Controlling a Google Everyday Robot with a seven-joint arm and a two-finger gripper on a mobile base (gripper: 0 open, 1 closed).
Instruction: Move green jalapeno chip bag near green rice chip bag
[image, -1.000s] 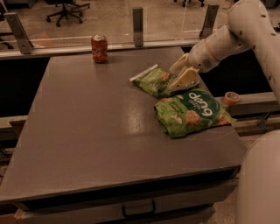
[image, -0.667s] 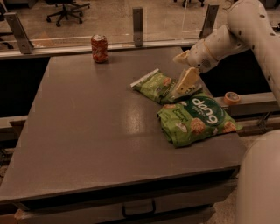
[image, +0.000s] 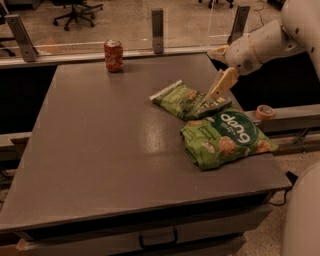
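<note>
The green jalapeno chip bag (image: 182, 100), flat and olive-green with a white edge strip, lies on the grey table (image: 100, 150) right of centre. Its right end touches the green rice chip bag (image: 227, 137), a puffy bright-green bag with a dark "dang" circle, which lies just in front of it to the right. My gripper (image: 212, 97) reaches down from the upper right, with its tip at the right end of the jalapeno bag. That end of the bag is partly hidden behind the gripper.
A red soda can (image: 113, 55) stands upright at the table's back left. A roll of tape (image: 264, 111) sits on a ledge right of the table. A glass rail with posts runs along the back edge. My white arm (image: 260, 42) enters from the upper right.
My wrist has drawn up and to the right. The jalapeno bag has settled slightly toward the rice bag. The rice bag has shifted a little toward the front right.
</note>
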